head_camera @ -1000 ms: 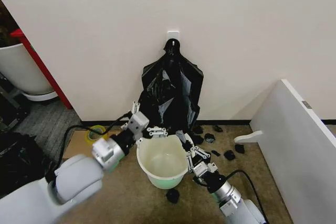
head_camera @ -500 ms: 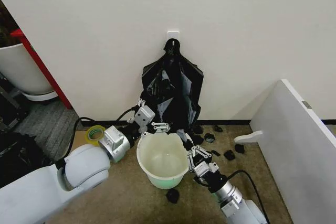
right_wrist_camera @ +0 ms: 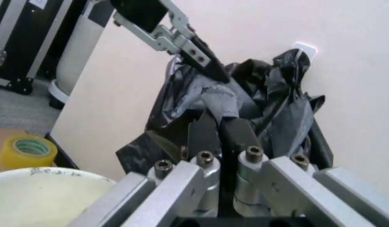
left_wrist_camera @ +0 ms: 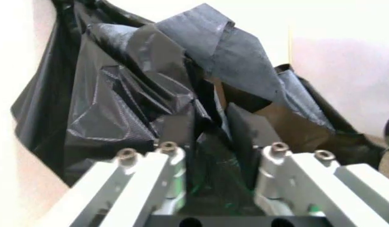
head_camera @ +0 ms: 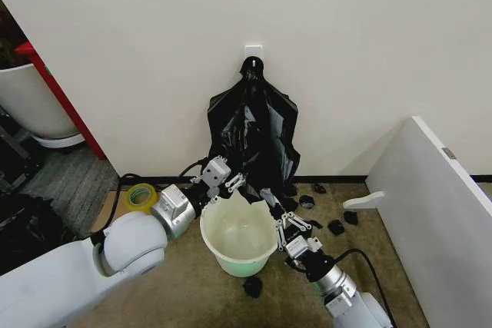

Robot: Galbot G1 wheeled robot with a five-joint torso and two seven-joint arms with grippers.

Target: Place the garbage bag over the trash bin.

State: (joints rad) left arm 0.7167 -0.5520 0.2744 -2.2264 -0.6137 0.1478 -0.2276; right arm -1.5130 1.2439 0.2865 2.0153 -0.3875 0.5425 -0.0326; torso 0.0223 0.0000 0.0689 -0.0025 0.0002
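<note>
While right tool [right_wrist_camera: 220, 127] pinches garbage bag [head_camera: 254, 132] | left tool [left_wrist_camera: 220, 137] closes | bin [head_camera: 238, 236] beneath.

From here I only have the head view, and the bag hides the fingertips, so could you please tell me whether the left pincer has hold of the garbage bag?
Observer: Not clamped. In the left wrist view the left pincer is closing, with folds of the garbage bag lying between its fingers.
Operator: Thank you. And how does the right one look?
Observer: The right wrist view shows the right pincer with its fingers nearly together, shut on a fold of the bag, just above the rim of the trash bin.
</note>
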